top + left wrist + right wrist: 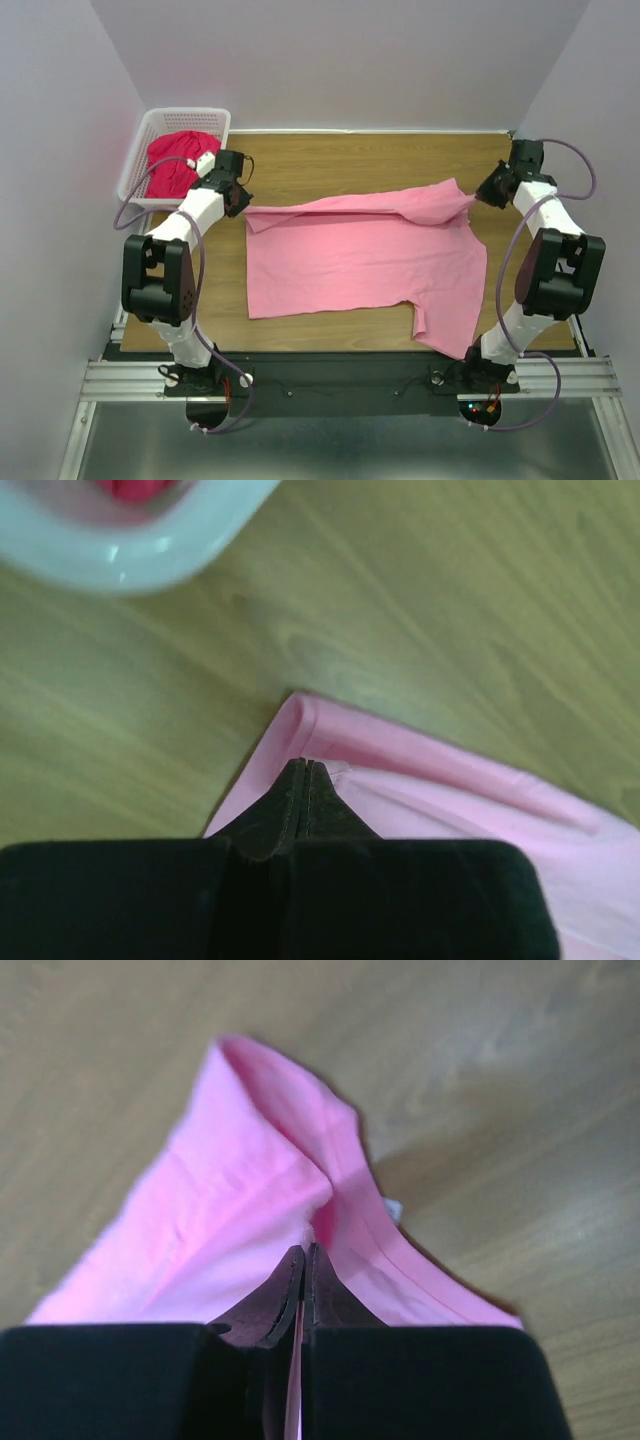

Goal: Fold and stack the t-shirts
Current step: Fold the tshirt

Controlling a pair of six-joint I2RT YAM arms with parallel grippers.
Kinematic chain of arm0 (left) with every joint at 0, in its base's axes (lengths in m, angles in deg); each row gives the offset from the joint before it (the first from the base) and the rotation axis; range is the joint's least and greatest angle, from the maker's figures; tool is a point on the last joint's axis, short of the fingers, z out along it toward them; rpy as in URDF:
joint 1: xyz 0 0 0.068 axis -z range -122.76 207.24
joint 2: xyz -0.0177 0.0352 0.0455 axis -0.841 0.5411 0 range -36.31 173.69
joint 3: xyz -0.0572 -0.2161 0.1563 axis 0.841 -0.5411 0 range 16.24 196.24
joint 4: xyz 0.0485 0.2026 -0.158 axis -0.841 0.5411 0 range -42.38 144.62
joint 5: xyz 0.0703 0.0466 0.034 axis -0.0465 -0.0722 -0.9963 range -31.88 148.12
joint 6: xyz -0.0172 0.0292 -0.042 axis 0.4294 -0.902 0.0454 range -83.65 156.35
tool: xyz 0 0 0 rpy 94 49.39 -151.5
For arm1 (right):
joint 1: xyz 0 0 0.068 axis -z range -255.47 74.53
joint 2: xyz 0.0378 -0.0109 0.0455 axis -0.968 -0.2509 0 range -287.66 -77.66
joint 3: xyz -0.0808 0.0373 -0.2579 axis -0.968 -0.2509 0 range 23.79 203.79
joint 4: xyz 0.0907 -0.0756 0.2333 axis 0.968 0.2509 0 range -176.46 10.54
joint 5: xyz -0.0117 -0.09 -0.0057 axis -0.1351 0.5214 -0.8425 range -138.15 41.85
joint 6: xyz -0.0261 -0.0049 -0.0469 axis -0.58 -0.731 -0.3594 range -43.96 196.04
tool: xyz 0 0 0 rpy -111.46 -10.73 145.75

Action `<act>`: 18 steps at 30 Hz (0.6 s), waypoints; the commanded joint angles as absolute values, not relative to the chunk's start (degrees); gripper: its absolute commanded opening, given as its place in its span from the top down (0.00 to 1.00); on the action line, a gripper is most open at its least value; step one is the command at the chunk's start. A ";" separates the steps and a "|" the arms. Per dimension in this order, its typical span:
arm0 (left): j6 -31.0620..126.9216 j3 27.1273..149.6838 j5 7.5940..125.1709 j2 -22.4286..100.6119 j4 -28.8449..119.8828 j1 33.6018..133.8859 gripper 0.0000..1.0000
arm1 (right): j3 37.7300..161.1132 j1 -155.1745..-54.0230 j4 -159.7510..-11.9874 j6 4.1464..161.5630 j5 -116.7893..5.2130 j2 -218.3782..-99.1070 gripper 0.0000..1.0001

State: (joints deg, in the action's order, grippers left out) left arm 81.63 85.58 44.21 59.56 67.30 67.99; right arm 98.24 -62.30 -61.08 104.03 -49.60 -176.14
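The wooden table (pixel 330 160) bears one pink t-shirt (pixel 350 265)

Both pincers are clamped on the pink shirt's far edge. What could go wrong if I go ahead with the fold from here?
1. The left pincer bites only the very edge of the pink t-shirt, so the cloth may slip out when lifted.
2. The far edge between it and the right pincer looks rumpled and doubled over, so the fold could land creased.
3. The left pincer sits close to the basket, and a wide swing might knock it.
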 commanded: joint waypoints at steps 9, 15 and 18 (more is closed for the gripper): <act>69.23 107.81 41.94 71.07 64.42 65.25 1.00 | 120.79 -62.02 -62.91 106.72 -53.85 -184.34 0.99; 64.92 116.25 43.88 76.26 62.04 64.72 1.00 | 129.77 -62.11 -63.17 107.42 -56.32 -190.33 0.99; 63.69 118.62 44.67 78.11 61.86 64.63 1.00 | 130.75 -62.11 -63.17 107.85 -57.72 -191.13 0.99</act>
State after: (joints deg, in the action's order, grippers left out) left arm 67.68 114.21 44.76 77.31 63.92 65.10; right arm 127.09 -62.39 -61.34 106.93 -55.76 -191.24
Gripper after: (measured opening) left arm 0.025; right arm 0.023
